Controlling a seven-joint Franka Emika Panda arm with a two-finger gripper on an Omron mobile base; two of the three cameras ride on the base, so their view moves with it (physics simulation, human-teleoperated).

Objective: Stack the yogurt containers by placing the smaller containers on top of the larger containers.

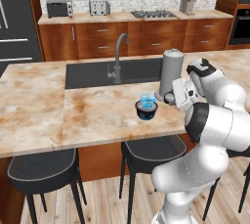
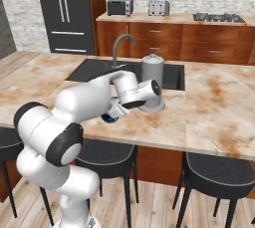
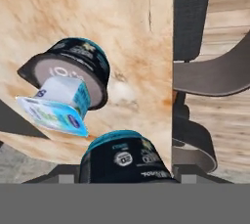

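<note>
Marble island (image 1: pixel 44 96) | light-blue cup (image 1: pixel 147 100) atop squat navy tub (image 1: pixel 146 111) | hand (image 3: pixel 124 181) part-open round tiny dark cup (image 3: pixel 124 162)

Brightness: all three views were evenly and softly lit, with no dim corners.
Light source: none could be made out; the light looked diffuse and overhead.
Shadows: faint and soft under the dark round bar stools (image 1: pixel 46 169) and beneath the edge of the mottled beige marble surface (image 1: pixel 39 105).
Glare: a mild sheen lay on the tall grey metal cylinder (image 1: pixel 171 69).
Sharpness: base views were slightly soft and pixelated; the hand view was coarse, with blurred label print on the squat dark navy tub (image 3: pixel 73 69).
Edge distortion: none was noticeable.
</note>
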